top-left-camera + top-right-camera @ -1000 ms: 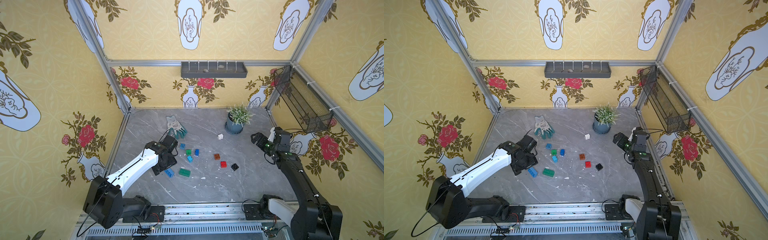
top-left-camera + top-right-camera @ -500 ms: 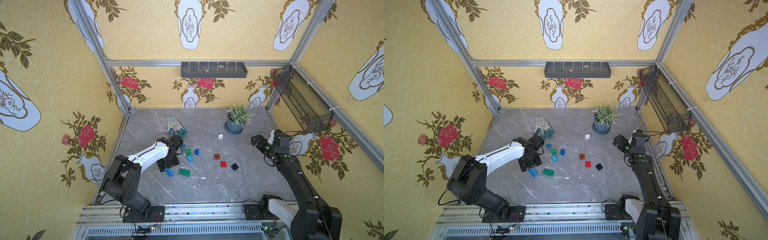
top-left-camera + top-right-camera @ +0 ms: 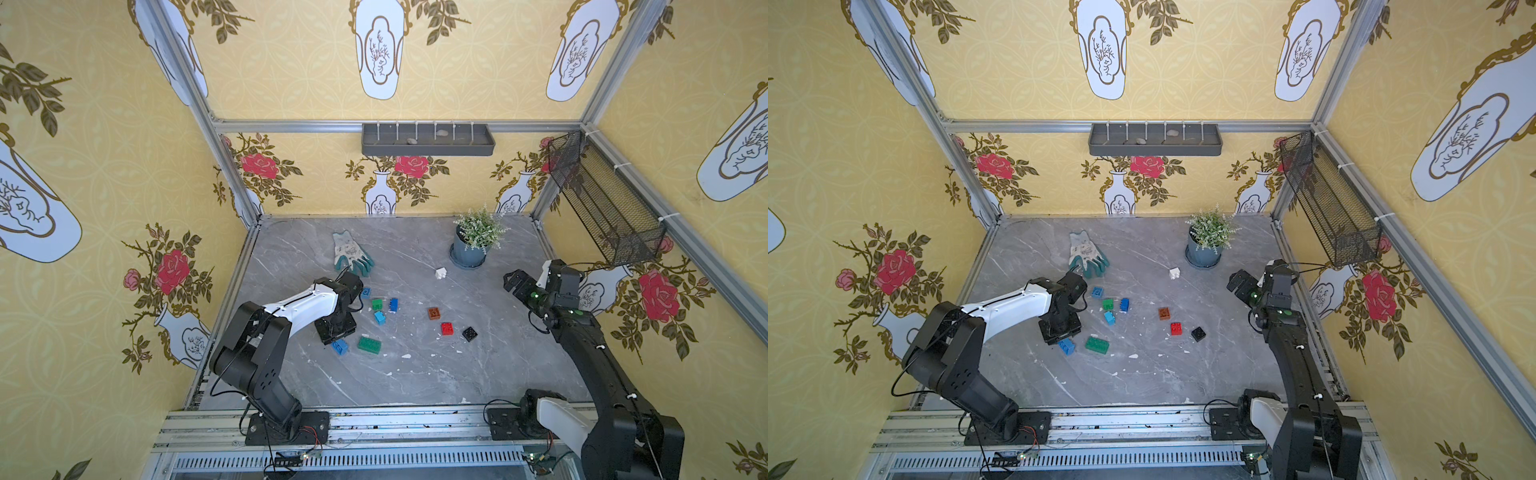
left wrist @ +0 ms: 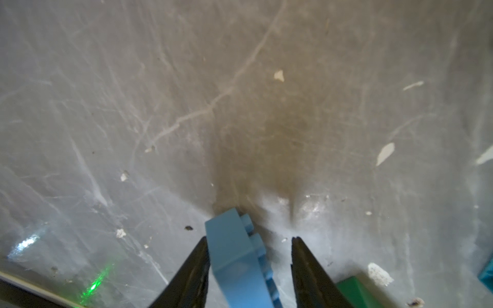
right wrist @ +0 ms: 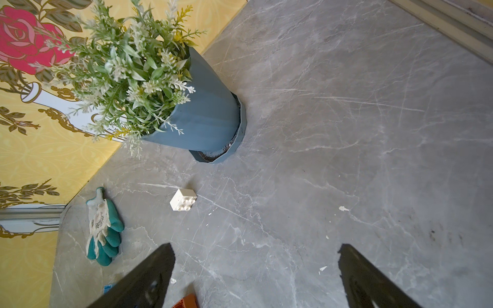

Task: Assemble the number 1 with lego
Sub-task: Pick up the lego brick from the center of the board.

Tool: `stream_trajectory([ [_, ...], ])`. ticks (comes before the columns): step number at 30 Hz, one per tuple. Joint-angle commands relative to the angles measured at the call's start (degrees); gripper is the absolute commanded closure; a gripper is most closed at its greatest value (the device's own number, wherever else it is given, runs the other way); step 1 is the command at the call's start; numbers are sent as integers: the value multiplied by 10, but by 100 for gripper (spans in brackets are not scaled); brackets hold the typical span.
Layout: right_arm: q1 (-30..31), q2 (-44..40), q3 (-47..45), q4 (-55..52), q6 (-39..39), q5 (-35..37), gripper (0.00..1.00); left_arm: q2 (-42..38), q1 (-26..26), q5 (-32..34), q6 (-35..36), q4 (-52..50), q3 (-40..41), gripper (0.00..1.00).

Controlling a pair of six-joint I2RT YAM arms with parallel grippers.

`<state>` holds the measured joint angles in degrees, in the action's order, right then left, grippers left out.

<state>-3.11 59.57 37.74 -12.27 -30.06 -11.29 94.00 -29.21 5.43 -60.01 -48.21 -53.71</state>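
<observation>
My left gripper (image 3: pixel 334 328) (image 3: pixel 1059 328) is down at the table over a long blue lego brick (image 3: pixel 340 346) (image 3: pixel 1067 346). In the left wrist view that brick (image 4: pixel 234 261) stands between the jaws of the left gripper (image 4: pixel 249 238), against one finger with a gap to the other. A long green brick (image 3: pixel 369 345) (image 4: pixel 352 290) lies beside it. Light blue (image 3: pixel 379 317), green (image 3: pixel 377 304), blue (image 3: pixel 393 304), orange-brown (image 3: pixel 434 313), red (image 3: pixel 447 328), black (image 3: pixel 469 333) and white (image 3: pixel 440 273) (image 5: pixel 183 200) bricks lie scattered. My right gripper (image 3: pixel 513 280) (image 5: pixel 256 248) hangs open and empty at the right.
A work glove (image 3: pixel 349 253) lies at the back left and a potted plant (image 3: pixel 471 245) at the back right. A wire basket (image 3: pixel 602 208) hangs on the right wall, a grey shelf tray (image 3: pixel 428 139) on the back wall. White flecks dot the marble table (image 3: pixel 415 382).
The left arm has come down to the long blue brick and its jaws have narrowed round it. The right arm has not moved.
</observation>
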Motion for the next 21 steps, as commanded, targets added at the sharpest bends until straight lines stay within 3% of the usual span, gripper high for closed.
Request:
stream_trajectory([
  [1, 0, 3, 2, -8, -2, 9, 2, 4, 3, -15, 1, 17, 18, 53],
  [5, 0, 7, 4, -8, -1, 10, 2, -6, 4, -18, -5, 28, 35, 58],
  [11, 0, 11, 7, -7, -1, 9, 2, -26, 4, -11, -8, 35, 50, 74],
  [17, 0, 11, 19, -18, 11, 6, 2, -75, 4, -8, -16, 52, 73, 79],
  [21, 14, 6, 36, -17, 33, -18, 0, -155, 2, -19, -20, 93, 87, 81],
])
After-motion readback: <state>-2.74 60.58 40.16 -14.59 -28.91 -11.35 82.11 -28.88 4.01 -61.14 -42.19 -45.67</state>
